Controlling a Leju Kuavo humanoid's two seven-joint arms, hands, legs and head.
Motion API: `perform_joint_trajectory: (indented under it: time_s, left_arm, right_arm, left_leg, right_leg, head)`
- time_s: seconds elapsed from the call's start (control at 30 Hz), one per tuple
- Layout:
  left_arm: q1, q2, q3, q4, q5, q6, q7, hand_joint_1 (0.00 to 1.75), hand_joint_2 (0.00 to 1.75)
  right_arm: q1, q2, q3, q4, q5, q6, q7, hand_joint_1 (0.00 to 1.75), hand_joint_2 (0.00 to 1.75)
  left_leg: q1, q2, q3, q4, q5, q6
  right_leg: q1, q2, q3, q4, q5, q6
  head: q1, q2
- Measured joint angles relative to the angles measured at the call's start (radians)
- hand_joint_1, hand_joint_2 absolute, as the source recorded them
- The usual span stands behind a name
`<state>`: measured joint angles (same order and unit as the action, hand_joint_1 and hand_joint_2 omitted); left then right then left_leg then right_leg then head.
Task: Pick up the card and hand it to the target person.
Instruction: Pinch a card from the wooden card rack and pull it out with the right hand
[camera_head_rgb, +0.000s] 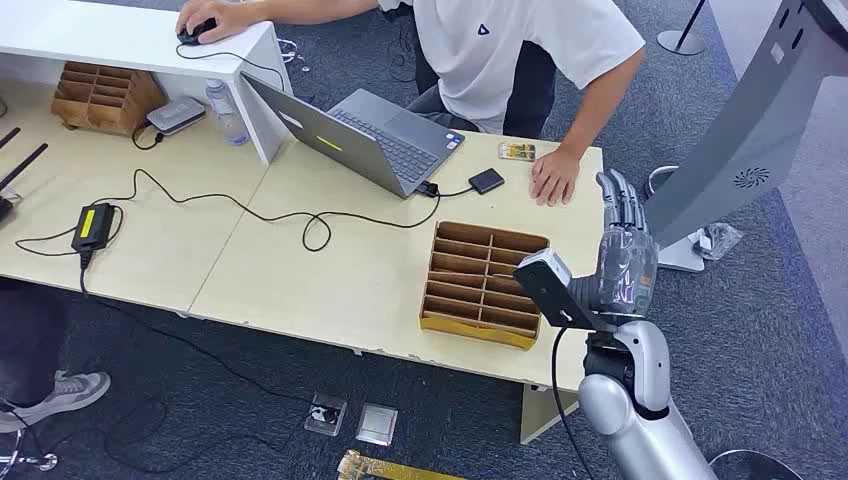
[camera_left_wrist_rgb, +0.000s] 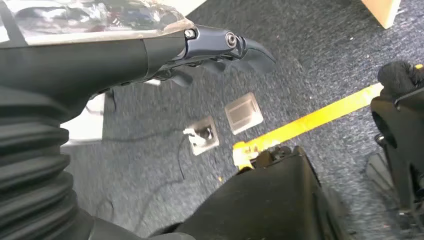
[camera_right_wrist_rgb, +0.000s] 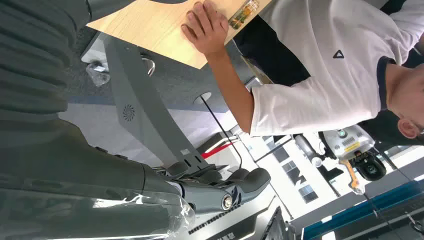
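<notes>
Your card (camera_head_rgb: 517, 151) lies flat on the table (camera_head_rgb: 330, 270) in the upper middle of the head view, near the far edge, with a green and yellow print whose writing is too small to read. Just right of it the person's hand (camera_head_rgb: 554, 176) rests palm down on the tabletop; just left and below sits a small black box (camera_head_rgb: 486, 181) cabled to the open laptop (camera_head_rgb: 370, 135). In the right wrist view the same card (camera_right_wrist_rgb: 244, 11) shows at the top edge, beside the person's hand (camera_right_wrist_rgb: 206, 26). The person's white shirt (camera_head_rgb: 520, 50) bears a small dark triangle logo.

Your right hand (camera_head_rgb: 624, 250) is raised at the right of centre, beyond the table's right end, fingers straight and apart, holding nothing and touching nothing. The card lies up and to the left of it, well apart, with the person's hand between.

Below the card stands a brown divided tray (camera_head_rgb: 483, 283).

Your left hand (camera_left_wrist_rgb: 220, 47) hangs over the carpet, fingers extended, nothing in them.
</notes>
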<state>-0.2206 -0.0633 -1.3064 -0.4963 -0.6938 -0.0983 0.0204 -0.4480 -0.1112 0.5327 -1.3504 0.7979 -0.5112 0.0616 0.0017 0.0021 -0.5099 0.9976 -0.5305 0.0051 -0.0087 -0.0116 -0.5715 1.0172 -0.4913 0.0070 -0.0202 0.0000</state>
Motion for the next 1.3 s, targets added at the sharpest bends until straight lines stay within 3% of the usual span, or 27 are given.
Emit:
perform_joint_trajectory:
  time_s: [0.33,0.67,1.03,1.3]
  left_arm:
    - [0.023,0.01,0.001,0.0,0.138,0.056,0.013,0.0,1.75]
    - [0.047,0.032,0.029,0.004,0.273,0.089,-0.044,0.0,1.75]
    - [0.106,0.027,0.117,0.042,0.577,0.175,-0.059,0.0,1.75]
    - [0.129,-0.005,0.21,0.083,0.774,0.247,-0.007,0.0,1.75]
  right_arm:
    - [0.039,-0.017,-0.02,-0.035,0.019,0.0,0.019,0.0,1.75]
    - [0.09,-0.015,-0.023,-0.048,0.032,0.0,-0.003,0.0,1.75]
    - [0.16,-0.018,-0.03,-0.089,0.031,0.002,0.0,0.0,1.75]
    - [0.204,-0.035,-0.053,-0.143,0.061,0.051,0.035,0.0,1.75]
  left_leg:
    - [0.0,-0.001,0.0,0.0,0.0,0.0]
    - [0.0,-0.002,0.0,0.0,0.0,0.0]
    - [0.0,-0.002,-0.001,0.0,0.0,0.0]
    - [0.0,-0.001,-0.001,0.0,0.0,0.0]
  right_leg:
    - [0.0,0.0,0.0,0.0,0.0,0.0]
    - [0.0,-0.001,0.0,0.0,0.0,0.0]
    - [0.0,-0.002,0.0,0.0,0.0,0.0]
    - [0.0,-0.001,0.0,-0.001,0.0,0.0]
  head:
    - [0.0,0.0]
    - [0.0,0.0]
    - [0.0,0.0]
    - [0.0,0.0]
